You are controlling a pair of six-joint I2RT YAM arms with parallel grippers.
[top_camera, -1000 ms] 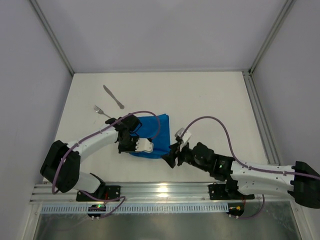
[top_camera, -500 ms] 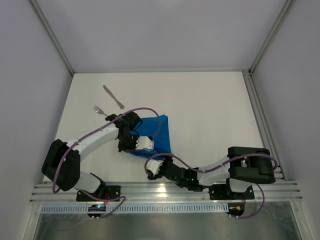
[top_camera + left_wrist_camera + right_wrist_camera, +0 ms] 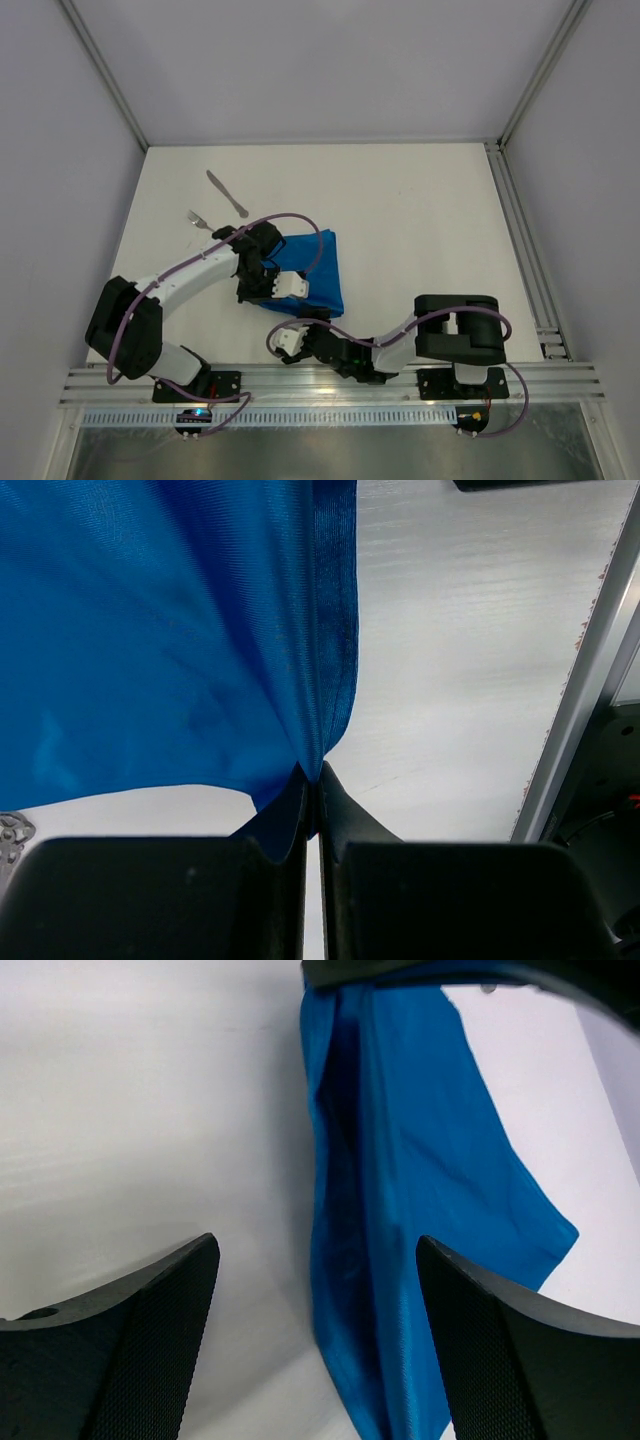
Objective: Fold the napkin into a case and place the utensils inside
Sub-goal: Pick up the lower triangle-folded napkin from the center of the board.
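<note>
The white table takes up most of the floor of the cell. The blue napkin lies left of its middle, toward the near edge. It is folded over on itself into a rough oblong with a crease running along it. From overhead its left part is hidden under the left arm's wrist, so I cannot make out that edge's outline.

The right arm is doubled back low along the near rail. Its gripper sits just beside the napkin's near end, and I cannot tell from above whether it touches the cloth. In its wrist camera the two dark fingers stand wide apart with nothing between them but table and the near end of the napkin. The top of that view is cut off by a dark piece of the other arm.

The left gripper is at the napkin's near-left corner. In its own camera, the gripper has its jaws pressed together on a pinch of the cloth's edge, and the napkin fills the upper left of the frame.

The knife and the fork lie bare on the table, far left, close to each other and clear of the napkin. The fork's handle end is hidden by the left arm.
</note>
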